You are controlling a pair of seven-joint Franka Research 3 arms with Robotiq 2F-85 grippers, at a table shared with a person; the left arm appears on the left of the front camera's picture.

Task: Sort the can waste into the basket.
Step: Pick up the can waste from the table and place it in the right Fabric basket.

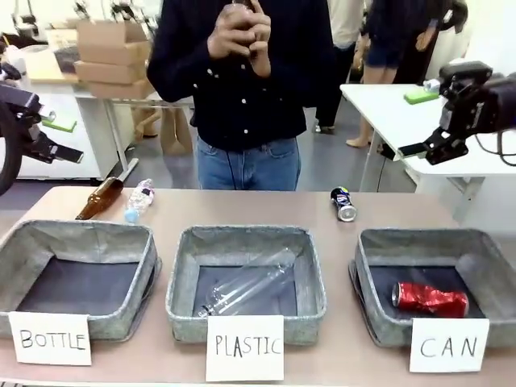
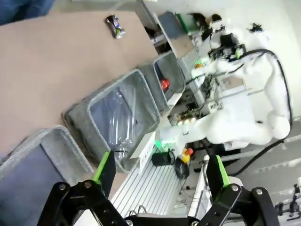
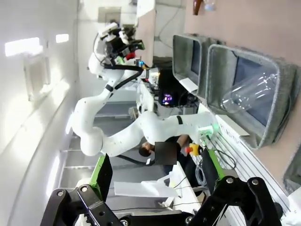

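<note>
A dark blue can (image 1: pixel 343 203) lies on the table behind the right-hand bin, with nothing touching it; in the left wrist view the same blue can (image 2: pixel 114 26) sits far off on the tabletop. A dented red can (image 1: pixel 430 299) lies inside the grey basket (image 1: pixel 367 251) carded "CAN", where the left wrist view also catches the red can (image 2: pixel 165 84) in the basket (image 2: pixel 175 67). My left gripper (image 1: pixel 56 147) hovers open and empty at the far left, high above the table. At the far right my right gripper (image 1: pixel 423 149) is raised, open and empty. Both wrist views show spread fingers, left gripper (image 2: pixel 161 174) and right gripper (image 3: pixel 155 174).
The middle bin (image 1: pixel 184 282) carded "PLASTIC" holds a clear bottle (image 1: pixel 246 286). The left bin (image 1: pixel 16 242) is carded "BOTTLE". A brown bottle (image 1: pixel 101 197) and a small plastic bottle (image 1: pixel 139 199) lie at the back left. A person (image 1: pixel 242 81) stands at the far side, hands clasped at chest height.
</note>
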